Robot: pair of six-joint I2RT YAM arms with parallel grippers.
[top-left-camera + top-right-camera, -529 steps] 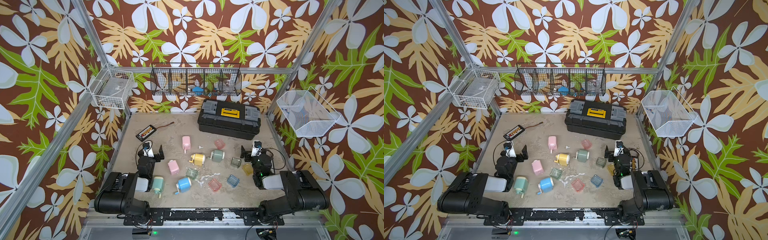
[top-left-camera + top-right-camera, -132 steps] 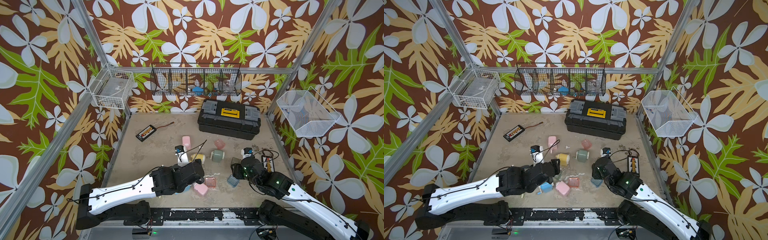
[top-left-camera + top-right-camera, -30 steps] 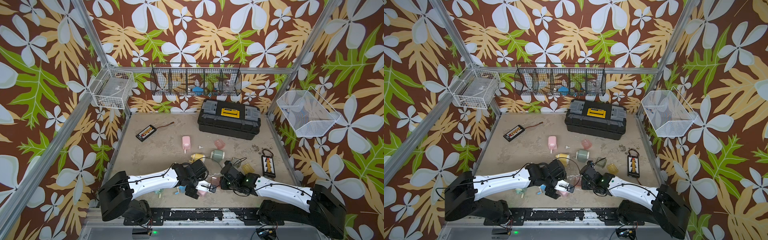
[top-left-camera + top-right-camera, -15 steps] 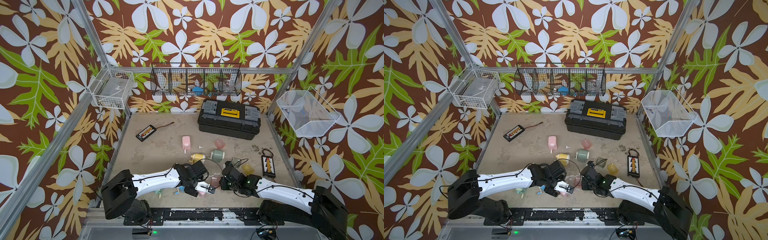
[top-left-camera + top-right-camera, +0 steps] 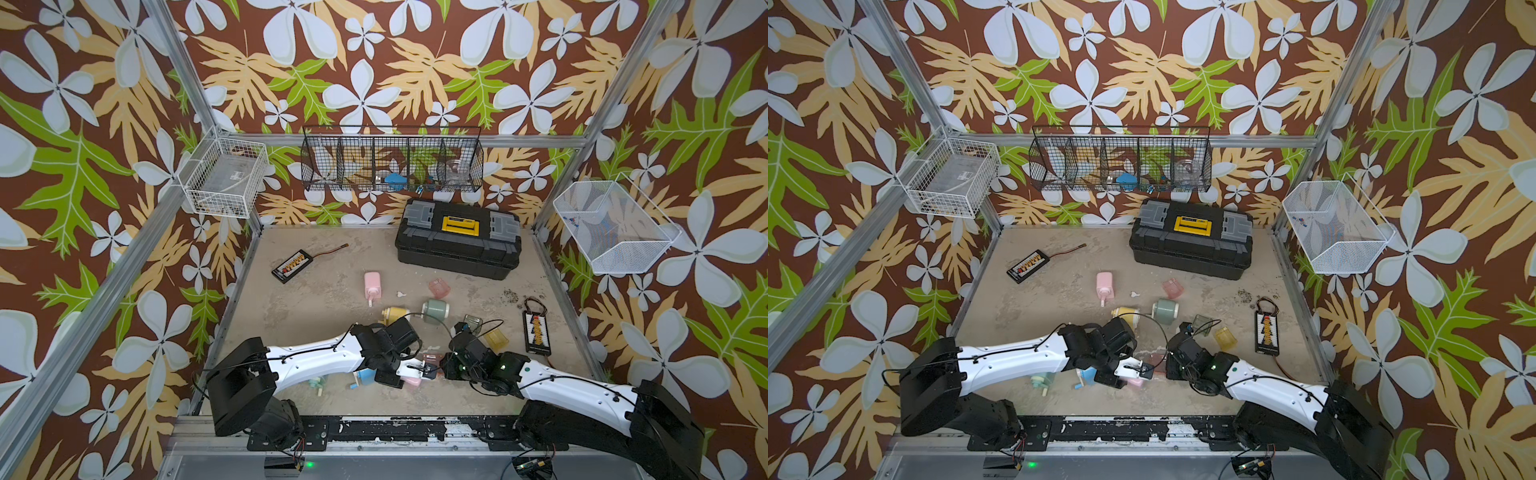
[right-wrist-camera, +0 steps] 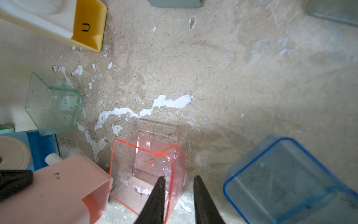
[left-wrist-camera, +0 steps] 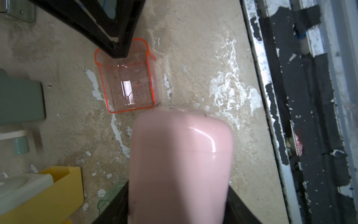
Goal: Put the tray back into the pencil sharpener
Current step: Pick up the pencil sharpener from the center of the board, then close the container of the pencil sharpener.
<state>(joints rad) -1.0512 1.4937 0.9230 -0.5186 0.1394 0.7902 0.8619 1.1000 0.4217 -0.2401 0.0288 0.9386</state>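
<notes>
Tray (image 6: 143,166): the pink see-through one, sitting on the bench (image 5: 316,299) down near its 6 o'clock edge. It's roughly at 1 o'clock of the pink pencil sharpener (image 7: 180,164), just beside it and not in it yet.
Right hand (image 6: 178,177): fingers only a little apart, 1 inside the tray and 1 outside, straddling 1 wall. Honestly can't tell if they actually pinch it.
Left hand (image 5: 410,376): clamped round the pink pencil sharpener, 1 finger on each side of the body.
Close neighbours: blue tray (image 6: 286,180) is just beside the pink one, and green tray (image 6: 54,104) is near too.
Further out: yellow sharpener (image 5: 392,312) is at about 11 o'clock of the tray in a top view.
Back of the bench: black toolbox (image 5: 457,245) is up around 1 o'clock, well apart from all this.
</notes>
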